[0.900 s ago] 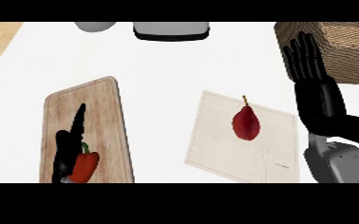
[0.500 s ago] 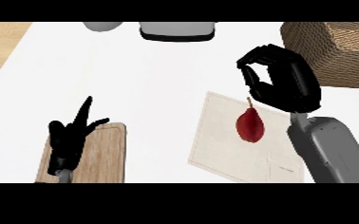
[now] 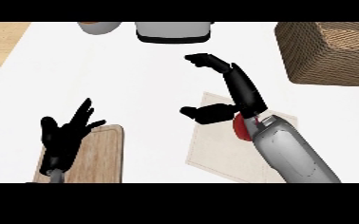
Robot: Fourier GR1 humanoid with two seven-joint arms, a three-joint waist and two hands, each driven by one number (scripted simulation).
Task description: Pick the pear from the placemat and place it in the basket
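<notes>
A dark red pear (image 3: 240, 126) lies on the beige placemat (image 3: 217, 159), mostly hidden under my right wrist. My right hand (image 3: 245, 94) hovers over the mat's upper part, open, with its fingers stretched up and to the left and its thumb (image 3: 204, 113) spread to the left of the pear. Nothing is held in it. The woven basket (image 3: 319, 52) stands at the upper right, apart from the hand. At the lower left my left hand (image 3: 64, 140) rests open, fingers up, over a wooden cutting board (image 3: 98, 159).
A grey-white container (image 3: 174, 31) stands at the back centre, with a small bowl (image 3: 98, 26) to its left. White countertop spreads between the cutting board and the placemat.
My right hand has swung left and lower over the placemat and uncurled its fingers. Its wrist now covers most of the pear. The left hand has barely moved.
</notes>
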